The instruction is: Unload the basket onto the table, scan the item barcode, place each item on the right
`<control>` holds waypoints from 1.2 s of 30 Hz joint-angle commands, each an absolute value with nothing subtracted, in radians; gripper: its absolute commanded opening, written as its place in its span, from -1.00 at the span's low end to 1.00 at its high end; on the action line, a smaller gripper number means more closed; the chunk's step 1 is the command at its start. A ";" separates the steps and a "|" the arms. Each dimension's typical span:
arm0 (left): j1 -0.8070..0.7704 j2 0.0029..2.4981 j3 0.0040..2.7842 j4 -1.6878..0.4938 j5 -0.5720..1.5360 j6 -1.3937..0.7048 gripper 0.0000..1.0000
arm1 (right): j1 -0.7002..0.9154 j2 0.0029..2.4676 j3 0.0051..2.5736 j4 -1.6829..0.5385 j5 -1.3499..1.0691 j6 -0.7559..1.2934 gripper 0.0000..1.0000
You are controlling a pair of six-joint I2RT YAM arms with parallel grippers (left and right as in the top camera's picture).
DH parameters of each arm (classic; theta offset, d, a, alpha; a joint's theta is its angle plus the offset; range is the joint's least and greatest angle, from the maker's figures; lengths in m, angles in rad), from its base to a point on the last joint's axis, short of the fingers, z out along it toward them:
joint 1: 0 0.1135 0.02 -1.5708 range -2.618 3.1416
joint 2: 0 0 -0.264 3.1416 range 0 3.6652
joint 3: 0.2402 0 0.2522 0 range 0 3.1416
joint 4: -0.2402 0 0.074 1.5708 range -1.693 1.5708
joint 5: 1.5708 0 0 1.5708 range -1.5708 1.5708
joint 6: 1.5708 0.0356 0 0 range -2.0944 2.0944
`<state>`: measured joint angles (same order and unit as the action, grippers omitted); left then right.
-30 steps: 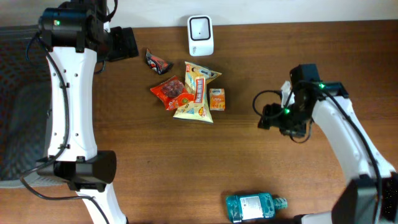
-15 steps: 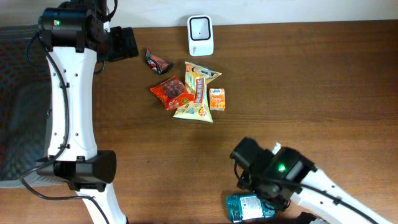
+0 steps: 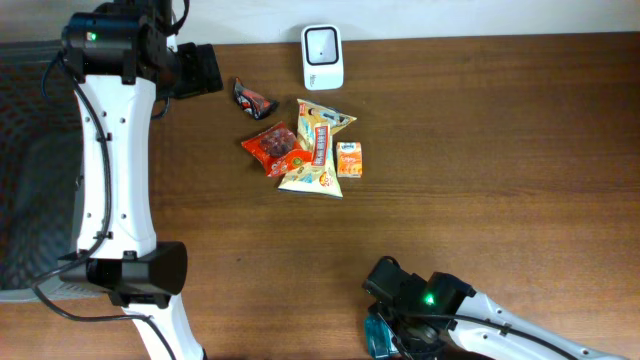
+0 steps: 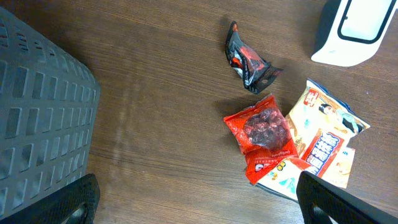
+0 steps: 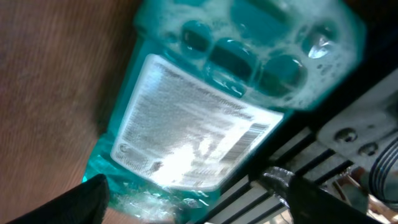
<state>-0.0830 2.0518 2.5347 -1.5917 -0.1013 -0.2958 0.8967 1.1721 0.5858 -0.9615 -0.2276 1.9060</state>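
Claw, right (image 5: 199,200): jaws wide, one dark fingertip (image 5: 87,198) at 7 o'clock of the wrist view and the other at 5, straddling a teal bottle (image 5: 205,118) that lies flat on the wood. Picture is blurred, so I cannot tell whether either pad touches the plastic. White label (image 5: 186,130) faces up, with a barcode (image 5: 245,142) toward its 4 o'clock corner. From overhead the bottle sits at the table's (image 3: 480,150) 6 o'clock edge, mostly hidden under the right arm, only a teal sliver showing. Claw, left (image 4: 199,200): jaws also wide, nothing between them, hanging over bare wood at the table's 10 o'clock corner, beside a grey mesh surface (image 4: 37,124). White scanner (image 3: 322,57) stands at 12 o'clock, well apart from the bottle. Snack pile just below the scanner: dark wrapper (image 3: 254,99) at the pile's 11 o'clock and apart from the rest, red pack (image 3: 278,148) at 9, yellow pack (image 3: 318,148) in the middle and overlapping the red one, small orange box (image 3: 349,159) at 3, touching the yellow pack.
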 commanded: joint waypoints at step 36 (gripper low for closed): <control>-0.085 2.053 2.534 -1.592 -0.094 -0.302 0.98 | 0.078 1.642 1.062 -1.303 -0.093 0.457 0.97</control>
